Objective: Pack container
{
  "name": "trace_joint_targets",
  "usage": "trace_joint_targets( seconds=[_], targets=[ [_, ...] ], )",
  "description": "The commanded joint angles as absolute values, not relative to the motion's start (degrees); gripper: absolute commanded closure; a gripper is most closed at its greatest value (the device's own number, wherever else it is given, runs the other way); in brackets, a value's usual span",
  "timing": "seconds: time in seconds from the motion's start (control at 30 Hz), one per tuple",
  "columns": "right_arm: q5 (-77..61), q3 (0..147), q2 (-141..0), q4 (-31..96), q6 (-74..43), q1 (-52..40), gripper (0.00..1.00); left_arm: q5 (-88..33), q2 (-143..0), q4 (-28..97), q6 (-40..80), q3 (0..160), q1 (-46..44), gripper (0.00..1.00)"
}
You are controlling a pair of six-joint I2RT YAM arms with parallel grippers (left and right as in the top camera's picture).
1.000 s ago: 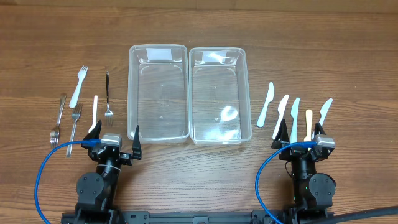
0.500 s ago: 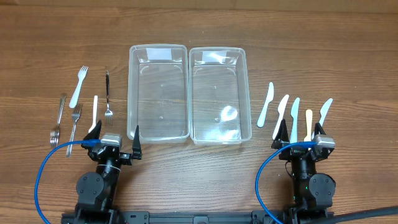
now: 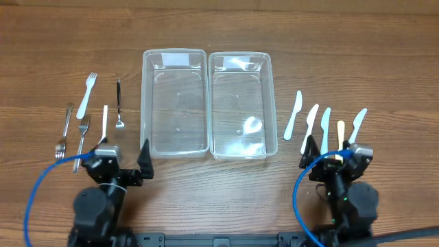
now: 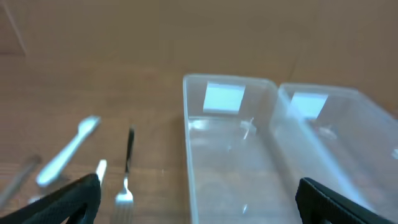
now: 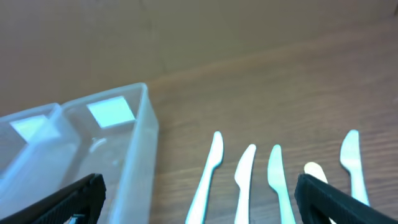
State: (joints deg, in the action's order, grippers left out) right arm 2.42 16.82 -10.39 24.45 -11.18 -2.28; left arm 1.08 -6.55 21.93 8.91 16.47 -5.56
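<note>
Done: nothing; two clear plastic containers (image 3: pixel 174 103) sit empty.
Remaining: metal and white plastic forks (image 3: pixel 86 96), white plastic knives (image 3: pixel 293 115) lie unpacked.
Left gripper (image 4: pixel 199 205), right gripper (image 5: pixel 199 205): spread, holding nothing.

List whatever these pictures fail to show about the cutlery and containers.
- Overhead: the lower ends of the middle plastic knives are hidden behind the right fingers.
- Right wrist: all the knife handles run off the bottom edge, and the cream knife is partly behind a finger.
- Left wrist: blurred, and the metal forks are cut off by the frame edge and the left finger.
- Overhead: the bright patch in the right container could be glare or an object.
</note>
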Motion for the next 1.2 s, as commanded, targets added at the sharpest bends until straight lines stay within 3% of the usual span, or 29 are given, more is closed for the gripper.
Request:
trace_joint_targets(
  seconds=[0.0, 0.23, 0.53, 0.8, 1.17],
  targets=[
    [1.13, 31.62, -22.41, 31.75, -12.01, -2.11, 0.0, 3.01, -17.98, 29.56, 11.4, 32.86, -5.26, 0.0],
    [-4.21, 62.78, -51.13, 55.0, -11.73, -2.13, 0.0, 3.31, -42.94, 54.28, 8.32, 60.58, -5.26, 0.0],
    [1.67, 93.03, -85.34, 74.37, -18.22, -2.13, 0.0, 3.33, -51.7, 58.28, 8.36, 65.41, -5.26, 0.0],
    [-4.56, 94.48, -105.97, 70.98, -24.29, -2.13, 0.0, 3.33, -51.7, 58.06, 8.36, 65.41, -5.26, 0.0],
    [-4.6, 92.29, -115.68, 68.73, -22.39, -2.13, 0.0, 3.33, -51.7, 58.11, 8.36, 65.41, -5.26, 0.0]
  ],
)
